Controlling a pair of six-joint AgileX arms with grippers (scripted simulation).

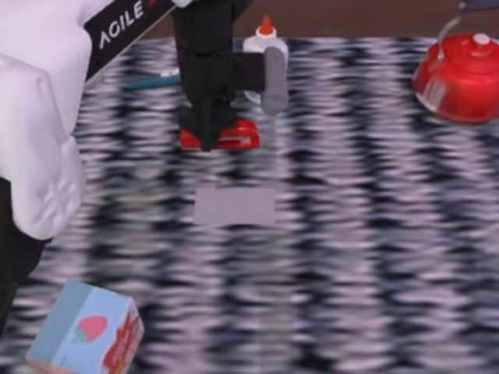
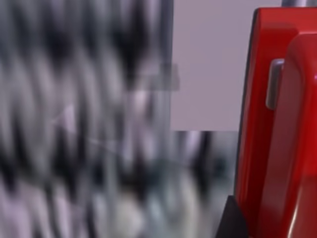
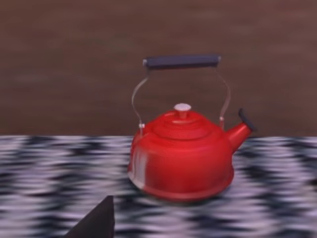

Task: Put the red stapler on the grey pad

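Note:
The red stapler point(image 1: 240, 136) lies at the table's back middle, mostly covered by my left gripper point(image 1: 209, 140), which comes straight down on it. In the left wrist view the stapler point(image 2: 277, 139) is very close, with one dark finger point(image 2: 229, 222) against its side, so the gripper looks shut on it. Whether the stapler rests on the cloth or hangs just above it I cannot tell. The grey pad point(image 1: 235, 206) lies flat a short way in front of the stapler, and the pad point(image 2: 205, 64) is bare. One finger point(image 3: 98, 222) of my parked right gripper shows in the right wrist view.
A large red kettle point(image 1: 458, 76) stands at the back right, right in front of the right wrist camera point(image 3: 182, 153). Behind the left gripper are a white glue bottle point(image 1: 266, 39) and a teal pen point(image 1: 152, 79). A blue strawberry carton point(image 1: 86, 333) sits at the front left.

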